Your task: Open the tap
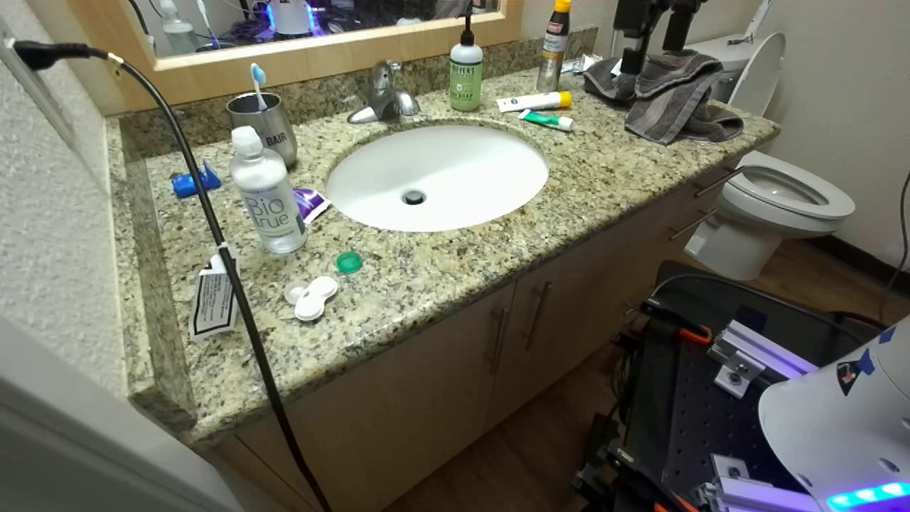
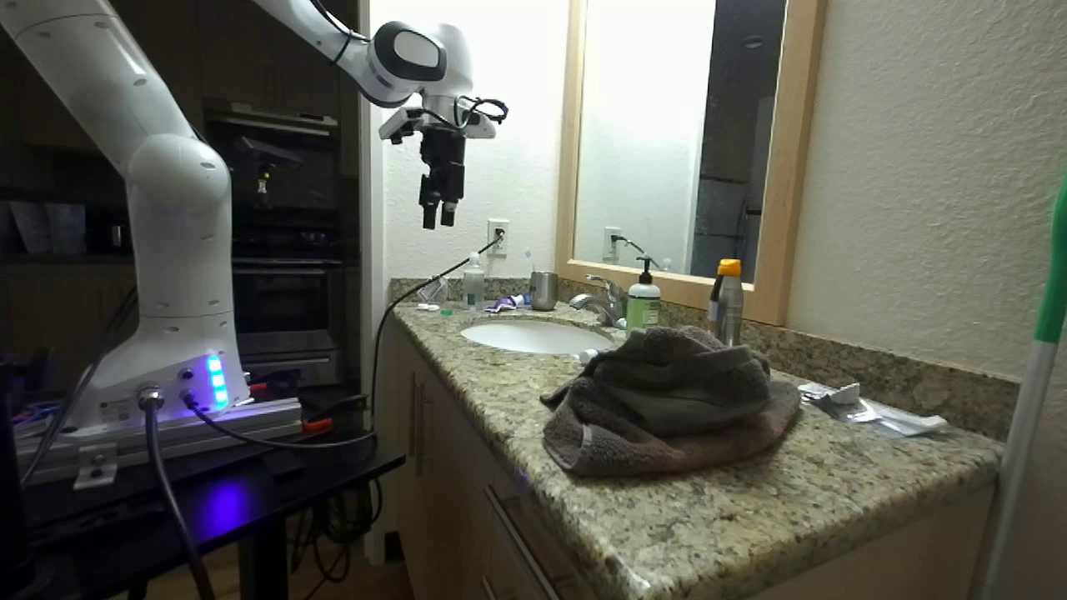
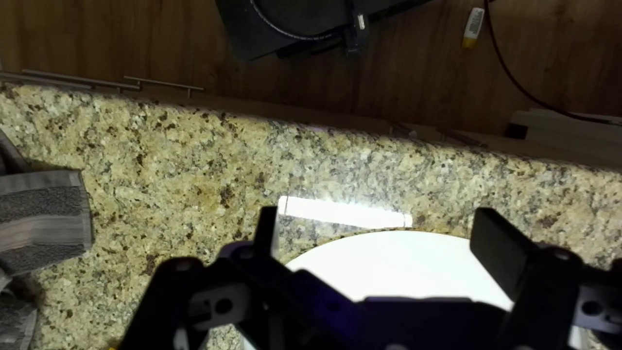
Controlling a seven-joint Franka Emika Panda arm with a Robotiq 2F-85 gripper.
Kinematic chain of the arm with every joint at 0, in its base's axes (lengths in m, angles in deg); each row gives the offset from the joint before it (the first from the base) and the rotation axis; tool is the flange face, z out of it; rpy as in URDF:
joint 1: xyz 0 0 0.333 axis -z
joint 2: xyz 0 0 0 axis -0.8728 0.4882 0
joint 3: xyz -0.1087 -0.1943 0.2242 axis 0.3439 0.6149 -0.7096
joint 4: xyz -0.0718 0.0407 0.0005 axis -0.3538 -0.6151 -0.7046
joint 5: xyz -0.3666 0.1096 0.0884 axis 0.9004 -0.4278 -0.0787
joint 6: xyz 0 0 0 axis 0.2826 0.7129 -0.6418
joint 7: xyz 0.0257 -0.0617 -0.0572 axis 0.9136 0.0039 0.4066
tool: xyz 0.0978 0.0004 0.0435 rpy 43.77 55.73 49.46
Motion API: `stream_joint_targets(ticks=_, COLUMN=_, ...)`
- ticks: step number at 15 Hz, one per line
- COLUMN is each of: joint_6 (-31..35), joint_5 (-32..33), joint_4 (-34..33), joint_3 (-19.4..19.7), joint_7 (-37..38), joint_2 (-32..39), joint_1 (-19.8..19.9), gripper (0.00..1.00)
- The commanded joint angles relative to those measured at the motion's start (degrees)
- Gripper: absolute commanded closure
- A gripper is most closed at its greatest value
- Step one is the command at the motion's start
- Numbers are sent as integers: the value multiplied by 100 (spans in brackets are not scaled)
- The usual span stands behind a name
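Note:
The tap (image 1: 385,94) is a small silvery-grey faucet with a curved spout and a lever handle. It stands behind the oval white basin (image 1: 469,171), against the backsplash. The tap (image 2: 607,302) and basin (image 2: 533,337) also show in an exterior view. My gripper (image 2: 438,220) hangs fingers down, high above the counter and apart from the tap. It also shows at the top right of an exterior view (image 1: 652,60). In the wrist view the gripper (image 3: 376,216) has its fingers wide apart with nothing between them, and the basin (image 3: 388,262) lies below. The tap is out of the wrist view.
A green soap bottle (image 1: 466,82) stands beside the tap, with toothpaste tubes (image 1: 533,102) and a spray can (image 1: 554,50) nearby. A steel cup (image 1: 270,124) and clear bottle (image 1: 268,195) stand on the other side. A grey towel (image 2: 667,400) and a mirror (image 2: 658,167) are close by.

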Motion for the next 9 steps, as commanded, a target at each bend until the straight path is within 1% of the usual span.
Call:
stream_joint_targets(ticks=1, joint_6=610, joint_5=-49, joint_4=-661, joint_3=85, joint_7=674, joint_2=1267, joint_1=161, gripper=0)
stream_joint_targets(ticks=4, joint_6=273, joint_5=-265, joint_4=-1492, joint_3=149, joint_7=546, joint_2=2168, joint_1=23, gripper=0)
stream_joint_targets(ticks=6, joint_6=92, joint_5=-739, joint_4=-2215, joint_3=216, joint_7=13, joint_2=2869, joint_1=-84, gripper=0)
stream_joint_targets(ticks=7, joint_6=-32, joint_5=-928, joint_4=-2539, joint_3=187, joint_7=-149, joint_2=3069, joint_1=-95, gripper=0)
stream_joint_targets(ticks=8, joint_6=-59, joint_5=-1033, joint_4=-2888, joint_3=123, joint_7=-161, joint_2=3325, joint_1=-111, gripper=0)
stream_joint_targets(ticks=9, joint_6=-111, joint_5=-960, joint_4=-3244, joint_3=61, joint_7=38, joint_2=3493, joint_1=-135, gripper=0)
